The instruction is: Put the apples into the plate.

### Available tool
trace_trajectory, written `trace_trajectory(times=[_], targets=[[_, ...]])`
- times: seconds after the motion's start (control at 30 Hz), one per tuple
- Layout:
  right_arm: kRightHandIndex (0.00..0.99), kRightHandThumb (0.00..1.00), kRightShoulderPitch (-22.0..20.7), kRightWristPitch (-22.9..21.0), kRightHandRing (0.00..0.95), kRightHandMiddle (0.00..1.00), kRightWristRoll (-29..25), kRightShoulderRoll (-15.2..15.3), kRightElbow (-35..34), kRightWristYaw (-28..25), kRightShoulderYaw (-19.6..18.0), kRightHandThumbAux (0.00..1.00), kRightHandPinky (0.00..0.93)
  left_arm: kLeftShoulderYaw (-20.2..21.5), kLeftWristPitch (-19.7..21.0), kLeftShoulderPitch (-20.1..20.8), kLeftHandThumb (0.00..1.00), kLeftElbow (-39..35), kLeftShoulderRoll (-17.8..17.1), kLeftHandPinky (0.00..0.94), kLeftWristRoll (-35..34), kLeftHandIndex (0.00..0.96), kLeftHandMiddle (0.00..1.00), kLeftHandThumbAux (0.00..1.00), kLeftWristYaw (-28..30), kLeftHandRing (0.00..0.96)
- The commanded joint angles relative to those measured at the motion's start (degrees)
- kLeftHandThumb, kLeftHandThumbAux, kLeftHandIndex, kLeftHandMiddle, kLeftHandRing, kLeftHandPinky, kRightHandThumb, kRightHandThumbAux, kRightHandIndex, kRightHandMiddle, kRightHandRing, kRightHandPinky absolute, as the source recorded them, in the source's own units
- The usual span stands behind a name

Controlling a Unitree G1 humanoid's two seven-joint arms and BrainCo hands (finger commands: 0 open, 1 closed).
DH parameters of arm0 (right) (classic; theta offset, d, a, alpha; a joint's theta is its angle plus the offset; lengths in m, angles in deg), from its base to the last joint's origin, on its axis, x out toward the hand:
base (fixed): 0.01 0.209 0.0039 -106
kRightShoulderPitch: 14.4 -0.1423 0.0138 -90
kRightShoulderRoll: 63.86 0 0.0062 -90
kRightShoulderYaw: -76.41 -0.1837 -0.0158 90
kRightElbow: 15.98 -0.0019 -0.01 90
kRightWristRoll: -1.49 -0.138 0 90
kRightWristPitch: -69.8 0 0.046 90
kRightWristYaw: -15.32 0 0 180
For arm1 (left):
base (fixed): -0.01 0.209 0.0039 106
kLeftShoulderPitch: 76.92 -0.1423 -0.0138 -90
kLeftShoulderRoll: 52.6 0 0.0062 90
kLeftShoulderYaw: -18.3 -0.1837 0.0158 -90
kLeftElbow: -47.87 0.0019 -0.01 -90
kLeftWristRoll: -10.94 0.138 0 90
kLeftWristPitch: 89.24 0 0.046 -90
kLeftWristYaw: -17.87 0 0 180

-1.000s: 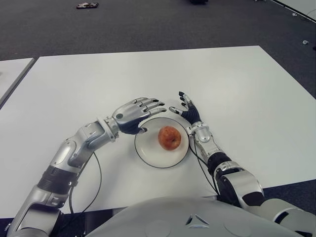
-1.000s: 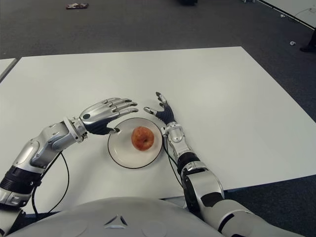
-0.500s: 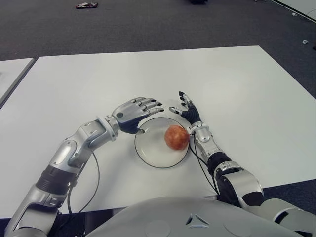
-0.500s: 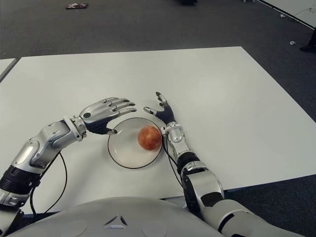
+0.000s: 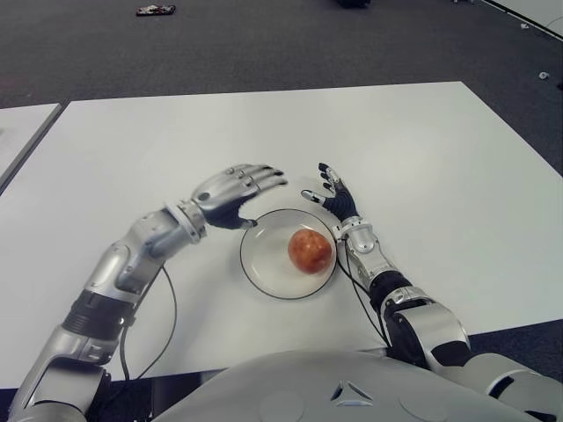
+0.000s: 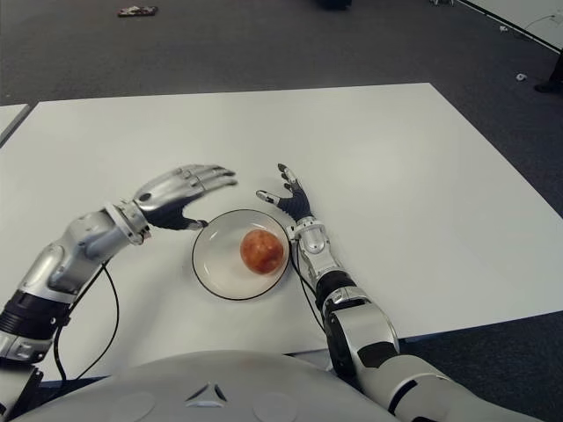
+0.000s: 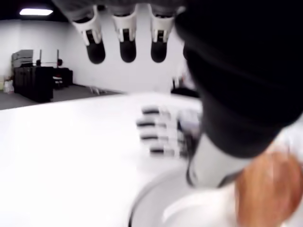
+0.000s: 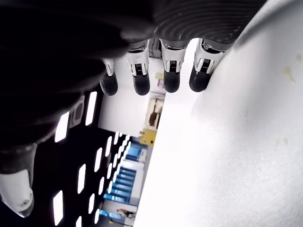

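Between the two hands, in the eye views, the apple [image 5: 310, 251] sits on the plate [image 5: 260, 264], toward the right hand [image 5: 332, 199], which shows beside the rim with fingers spread and empty. Left hand [image 5: 230, 189] hovers off the plate's other side, fingers extended, holding nothing, likely just clear of a release. Left wrist view: its fingertips [image 7: 128, 49] hang free above the bench [image 7: 61, 151]. Right wrist view: straight, empty fingers.
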Motion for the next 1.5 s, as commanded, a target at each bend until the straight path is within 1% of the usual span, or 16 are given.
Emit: trace_trajectory(times=[0.03, 0.1, 0.2, 0.33, 0.4, 0.47, 0.53, 0.6, 0.67, 0.87, 0.97, 1.03, 1.17, 1.3, 1.37, 1.5], targets=[[0.000, 0.059, 1.6, -2.7, 0.000, 0.000, -0.2, -0.5, 2.3, -1.1, 0.0, 0.575, 0.003, 6.0, 2.6, 1.7, 0.080, 2.8, 0.5, 0.000, -14.2, 0.000, 0.000, 0.233, 2.6, 0.000], [0.000, 0.061, 1.5, -2.8, 0.000, 0.000, -0.2, -0.6, 2.4, -1.1, 0.0, 0.571, 0.005, 7.5, 3.9, 1.8, 0.072, 4.1, 1.2, 0.000, -17.7, 0.000, 0.000, 0.268, 2.6, 0.000], [0.000, 0.062, 1.4, -2.8, 0.000, 0.000, -0.1, -0.6, 2.5, -1.0, 0.1, 0.566, 0.007, 10.0, 3.5, 2.6, 0.054, 7.5, 2.1, 0.000, -22.9, 0.000, 0.000, 0.314, 1.9, 0.000], [0.000, 0.061, 1.4, -2.7, 0.000, 0.000, 0.2, -0.5, 2.6, -0.7, 0.2, 0.562, 0.012, 13.9, -0.3, 5.9, 0.015, 17.4, 6.8, 0.000, -30.8, 0.000, 0.000, 0.357, -0.8, 0.000], [0.000, 0.061, 1.4, -2.6, 0.000, 0.000, 0.3, -0.5, 2.6, -0.5, 0.3, 0.561, 0.015, 15.6, 1.0, 7.1, 0.008, 19.4, 9.7, 0.000, -34.3, 0.000, 0.000, 0.347, -2.0, 0.000], [0.000, 0.062, 1.4, -2.5, 0.000, 0.000, 0.3, -0.5, 2.8, -0.4, 0.3, 0.562, 0.018, 16.9, 2.0, 8.3, 0.003, 22.8, 12.7, 0.000, -35.7, 0.000, 0.000, 0.325, -4.6, 0.000], [0.000, 0.062, 1.5, -2.4, 0.000, 0.000, 0.3, -0.5, 2.8, -0.4, 0.3, 0.563, 0.018, 18.1, 2.0, 8.5, 0.001, 25.8, 15.4, 0.000, -35.8, 0.000, 0.000, 0.309, -7.8, 0.000], [0.000, 0.063, 1.5, -2.4, 0.000, 0.000, 0.3, -0.4, 2.8, -0.3, 0.3, 0.565, 0.018, 19.3, 3.1, 8.1, 0.000, 26.8, 18.4, 0.000, -36.0, 0.000, 0.000, 0.302, -11.7, 0.000], [0.000, 0.063, 1.5, -2.5, 0.000, 0.000, 0.3, -0.4, 2.8, -0.3, 0.3, 0.567, 0.016, 20.4, 4.2, 7.7, 0.000, 27.1, 20.1, 0.000, -36.3, 0.000, 0.000, 0.309, -14.1, 0.000], [0.000, 0.060, 1.8, -2.6, 0.000, 0.000, 0.3, -0.4, 2.4, -0.4, 0.3, 0.568, 0.009, 22.3, 6.7, 6.6, 0.000, 26.8, 23.0, 0.000, -36.8, 0.000, 0.000, 0.372, -17.6, 0.000], [0.000, 0.059, 1.8, -2.6, 0.000, 0.000, 0.2, -0.5, 2.3, -0.5, 0.3, 0.569, 0.009, 22.9, 7.8, 6.2, 0.000, 26.4, 23.9, 0.000, -37.3, 0.000, 0.000, 0.399, -18.4, 0.000], [0.000, 0.059, 2.1, -2.4, 0.000, 0.000, 0.2, -0.6, 2.1, -0.4, 0.3, 0.569, 0.010, 23.4, 8.5, 5.6, 0.000, 26.3, 25.2, 0.000, -37.9, 0.000, 0.000, 0.426, -19.0, 0.000], [0.000, 0.059, 2.3, -2.4, 0.000, 0.000, 0.3, -0.8, 1.9, -0.2, 0.4, 0.574, 0.011, 23.2, 8.5, 4.6, 0.000, 27.2, 26.8, 0.000, -37.9, 0.000, 0.000, 0.443, -19.5, 0.000], [0.000, 0.060, 2.3, -2.6, 0.000, 0.000, 0.3, -0.9, 1.8, 0.3, 0.3, 0.584, 0.011, 21.5, 7.5, 3.8, 0.000, 29.7, 29.4, 0.000, -36.2, 0.000, 0.000, 0.455, -20.8, 0.000], [0.000, 0.062, 2.4, -2.5, 0.000, 0.000, 0.2, -1.0, 1.7, 0.6, 0.2, 0.589, 0.011, 20.3, 7.7, 2.6, 0.000, 29.5, 30.6, 0.000, -35.2, 0.000, 0.000, 0.464, -21.1, 0.000], [0.000, 0.065, 2.6, -2.4, 0.000, 0.000, 0.1, -1.2, 1.5, 1.0, 0.1, 0.597, 0.012, 18.9, 9.1, 0.0, 0.000, 28.1, 31.4, 0.000, -34.2, 0.000, 0.000, 0.482, -20.7, 0.000]])
